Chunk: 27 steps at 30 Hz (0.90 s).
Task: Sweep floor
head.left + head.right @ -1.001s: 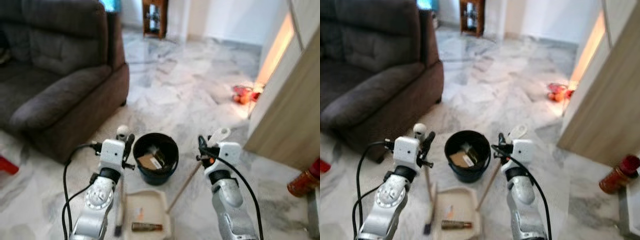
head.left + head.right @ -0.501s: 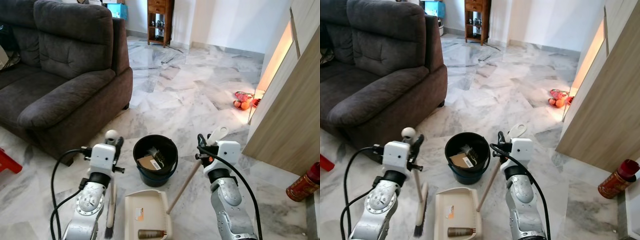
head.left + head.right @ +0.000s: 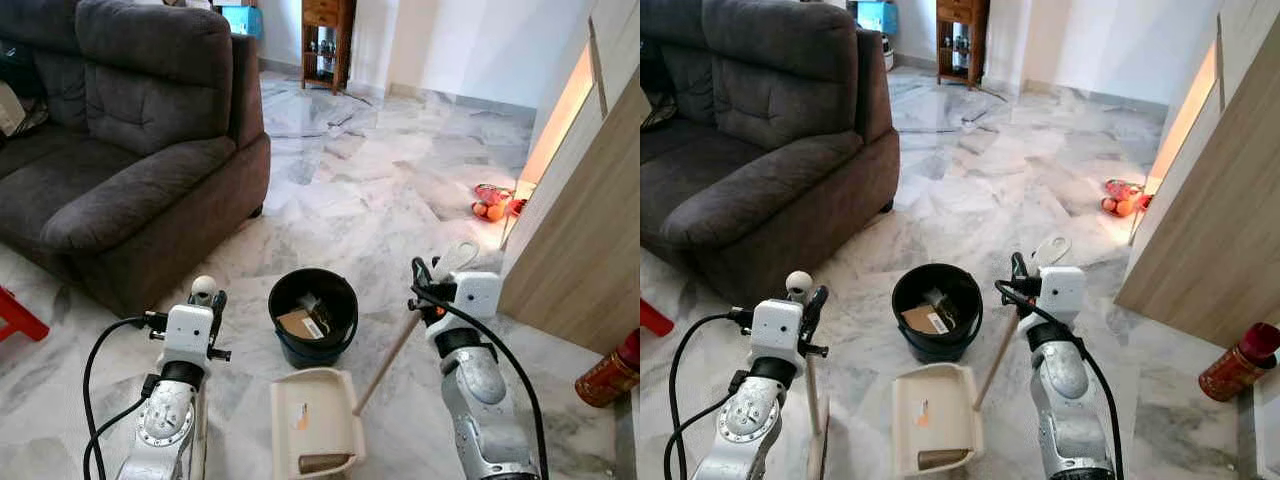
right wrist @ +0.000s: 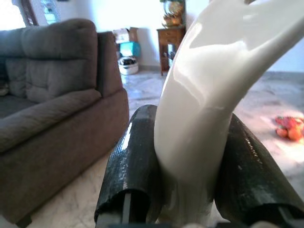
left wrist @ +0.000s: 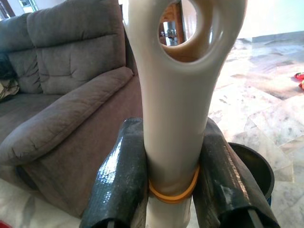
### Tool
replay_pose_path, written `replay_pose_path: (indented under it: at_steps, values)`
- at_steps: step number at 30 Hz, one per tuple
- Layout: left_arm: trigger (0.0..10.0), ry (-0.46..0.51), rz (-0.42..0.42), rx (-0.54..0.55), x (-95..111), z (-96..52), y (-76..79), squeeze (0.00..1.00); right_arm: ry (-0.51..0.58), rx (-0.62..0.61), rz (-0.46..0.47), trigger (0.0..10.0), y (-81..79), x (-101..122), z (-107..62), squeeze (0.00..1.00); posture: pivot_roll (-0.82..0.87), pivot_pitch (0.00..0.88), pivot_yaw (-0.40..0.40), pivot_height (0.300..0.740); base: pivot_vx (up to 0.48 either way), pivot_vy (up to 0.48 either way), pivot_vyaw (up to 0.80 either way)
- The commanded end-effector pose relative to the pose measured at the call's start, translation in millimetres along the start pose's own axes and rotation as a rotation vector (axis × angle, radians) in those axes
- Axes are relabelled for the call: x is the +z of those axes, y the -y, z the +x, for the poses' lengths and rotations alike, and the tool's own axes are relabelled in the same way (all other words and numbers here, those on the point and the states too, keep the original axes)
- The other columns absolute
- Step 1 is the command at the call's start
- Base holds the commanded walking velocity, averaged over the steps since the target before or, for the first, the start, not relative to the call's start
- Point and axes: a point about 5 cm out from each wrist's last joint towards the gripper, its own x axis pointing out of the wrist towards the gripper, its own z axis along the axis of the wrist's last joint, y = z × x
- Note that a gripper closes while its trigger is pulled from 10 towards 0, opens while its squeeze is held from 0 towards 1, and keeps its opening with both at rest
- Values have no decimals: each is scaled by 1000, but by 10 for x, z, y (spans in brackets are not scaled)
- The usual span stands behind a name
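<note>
- The floor point(image 3: 380, 190) was grey-white marble; one dark sofa point(image 3: 120, 150) stood by its left edge and one wooden panel point(image 3: 590, 230) by its right.
- One black bucket point(image 3: 313, 315) with scraps stood between the arms, one red bottle point(image 3: 608, 370) far right.
- The left claw point(image 5: 166, 166) gripped the broom handle point(image 5: 178, 85).
- The right claw point(image 4: 190, 161) gripped the dustpan handle point(image 4: 213, 85); the dustpan point(image 3: 315, 425) lay just before the bucket.

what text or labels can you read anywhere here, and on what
No text can be read in these pictures.
Dustpan: a small orange mark on its tray, too small to read.
Black bucket: a white label on the rubbish inside, too blurred to read.
Red bottle by the cupboard: no legible print.
</note>
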Motion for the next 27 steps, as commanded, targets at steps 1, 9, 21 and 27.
replay_pose_path:
  at_steps: [1,9,21,27]
  values:
    - [10000,41,30,3,48,25,-26,0,67,25,2,10000,-26,185,28,0,102,19,-7,740,0,0,0]
    - [10000,36,35,6,28,27,-47,0,30,103,-52,10000,-54,332,-11,0,98,17,-4,740,0,0,0]
    - [10000,40,35,-4,20,52,-37,0,82,129,-38,10000,-118,776,73,0,95,9,2,740,0,0,0]
    - [10000,42,32,-4,25,59,-37,0,93,151,-38,10000,-177,872,75,0,96,9,2,740,0,0,0]
